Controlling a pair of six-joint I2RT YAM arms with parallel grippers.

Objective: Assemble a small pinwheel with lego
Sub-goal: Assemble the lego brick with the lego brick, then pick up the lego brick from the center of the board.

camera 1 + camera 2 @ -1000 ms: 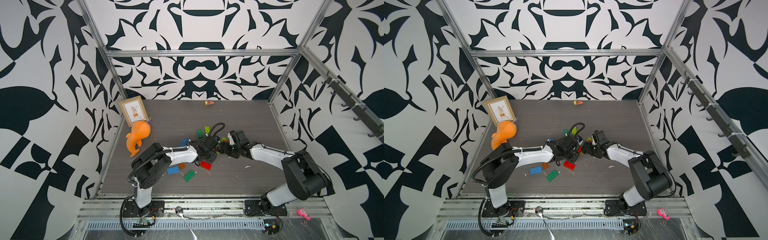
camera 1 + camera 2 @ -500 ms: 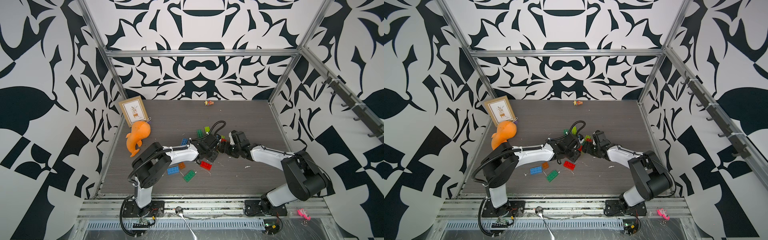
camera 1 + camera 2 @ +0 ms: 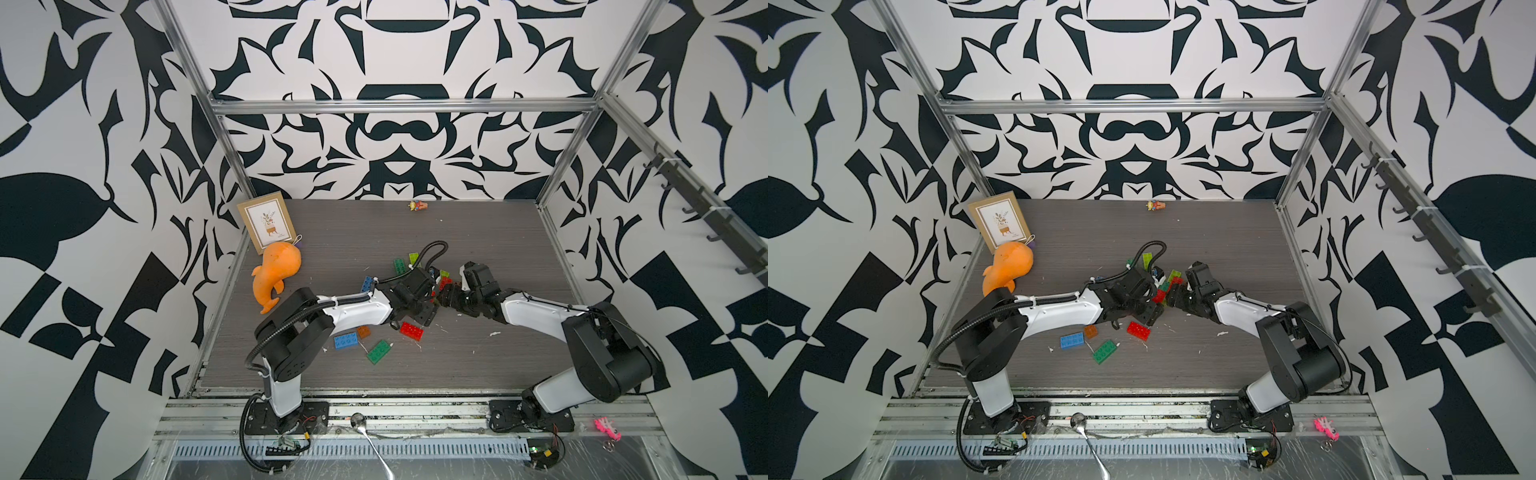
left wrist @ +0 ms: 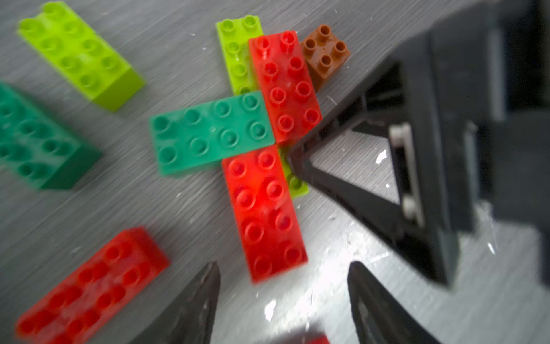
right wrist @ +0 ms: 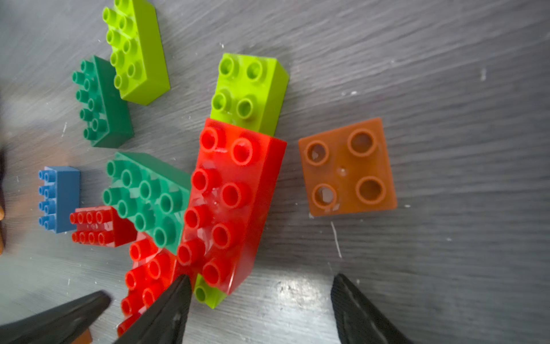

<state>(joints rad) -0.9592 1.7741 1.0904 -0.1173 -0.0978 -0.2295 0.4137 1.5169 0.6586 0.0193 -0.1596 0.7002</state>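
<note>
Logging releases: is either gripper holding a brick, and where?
Nothing is held: left gripper open, astride an end of the red brick, not touching; right gripper open, bare table between its jaws.

Bright, even light with soft shadows fills both top views, while the wrist views are soft and motion-blurred, with white glare patches on the counter (image 4: 297,293).

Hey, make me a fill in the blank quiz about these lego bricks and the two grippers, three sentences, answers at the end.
1. In the joined cluster, the brick lying under the two red ones is ___ in colour.
2. The small square brick beside that cluster is ___.
3. The left gripper and the right gripper both stand ___, holding nothing.

Missing words: lime; orange; open.
</note>
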